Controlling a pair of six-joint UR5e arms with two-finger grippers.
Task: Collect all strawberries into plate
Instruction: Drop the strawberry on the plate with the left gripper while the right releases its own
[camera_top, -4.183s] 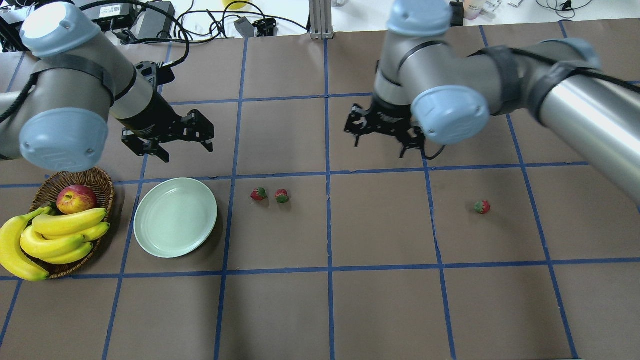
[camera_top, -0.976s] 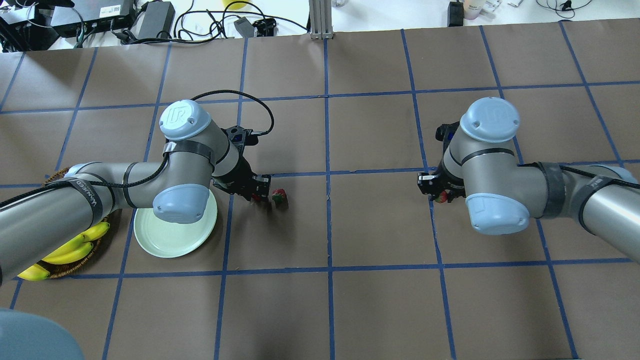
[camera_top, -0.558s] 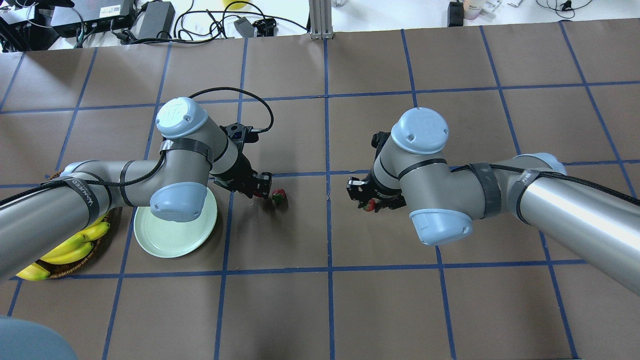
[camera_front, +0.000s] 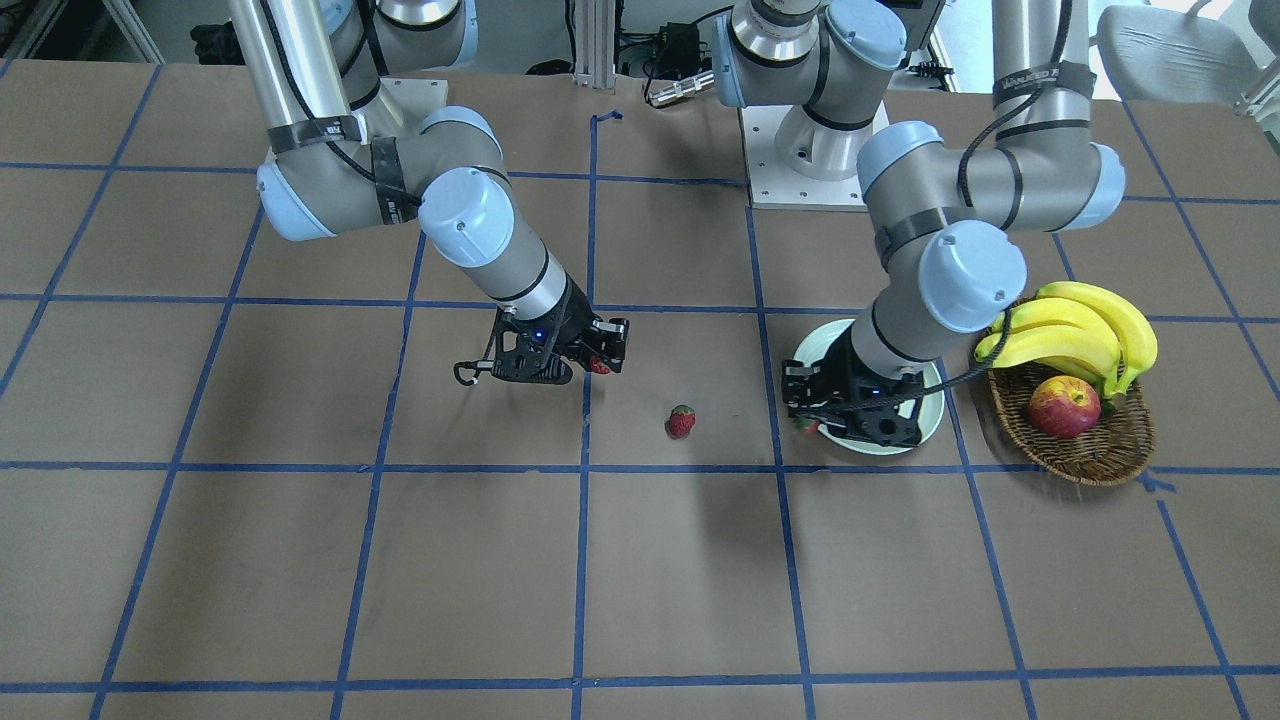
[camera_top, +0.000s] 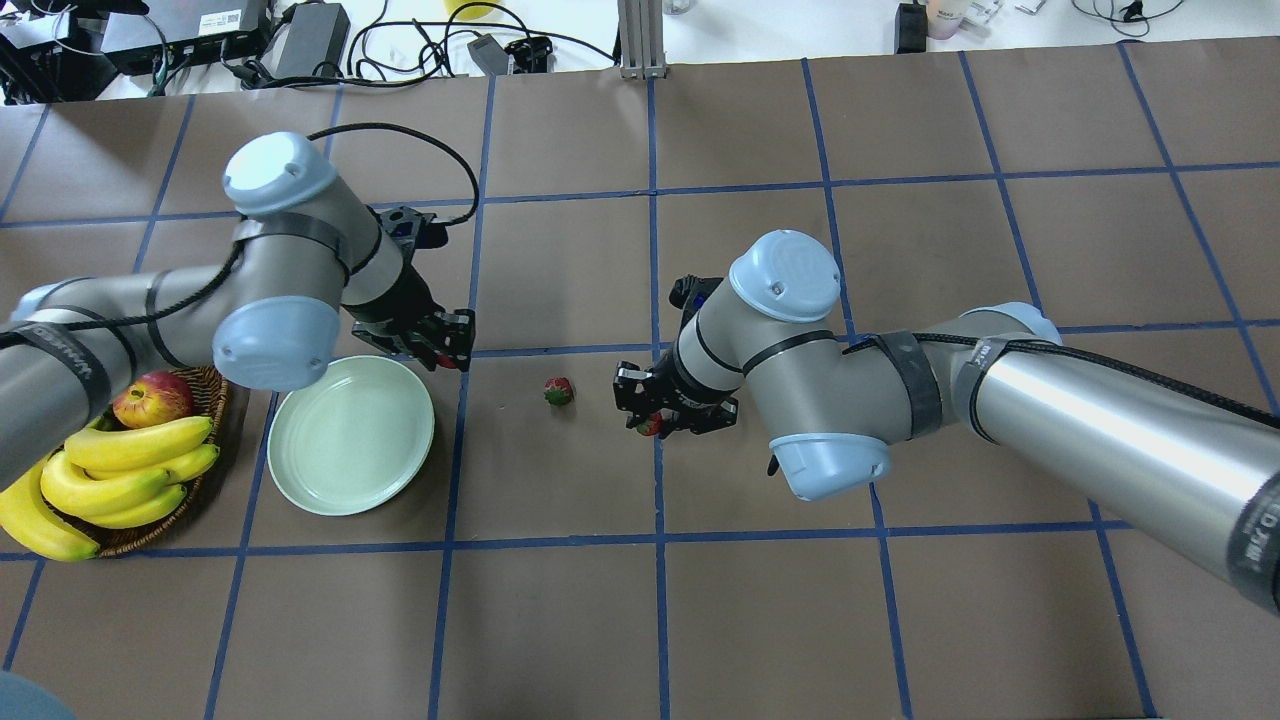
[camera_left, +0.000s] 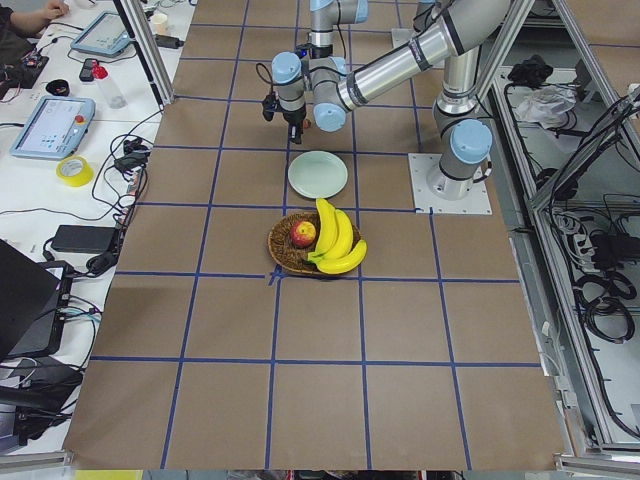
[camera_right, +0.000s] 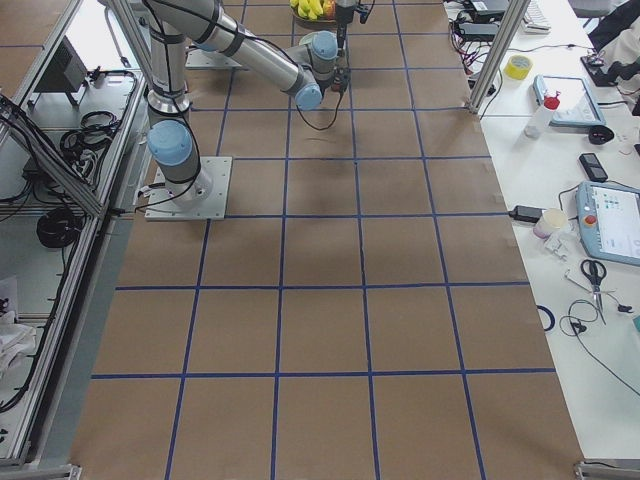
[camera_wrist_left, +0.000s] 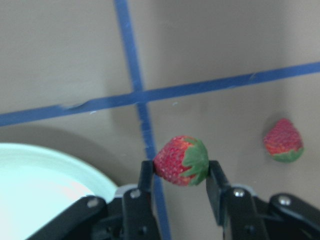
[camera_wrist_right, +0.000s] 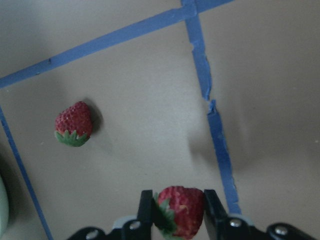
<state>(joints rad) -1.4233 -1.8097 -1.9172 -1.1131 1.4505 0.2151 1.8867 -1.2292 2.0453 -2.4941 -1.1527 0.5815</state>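
Observation:
My left gripper (camera_top: 447, 350) is shut on a strawberry (camera_wrist_left: 181, 161) and holds it just beyond the far right rim of the pale green plate (camera_top: 350, 436). The left wrist view shows the plate's rim (camera_wrist_left: 75, 162) at lower left. My right gripper (camera_top: 660, 412) is shut on a second strawberry (camera_wrist_right: 181, 211) and holds it above the table near the middle. A third strawberry (camera_top: 559, 391) lies on the table between the two grippers; it also shows in the front view (camera_front: 681, 421). The plate holds nothing.
A brown wicker basket (camera_top: 205, 375) with bananas (camera_top: 130, 470) and a red-yellow apple (camera_top: 150, 398) stands left of the plate. Blue tape lines grid the brown table. Cables and boxes lie along the far edge.
My left gripper has carried its strawberry left toward the plate's far rim. My right gripper has carried its strawberry further left, close to the strawberry on the table.

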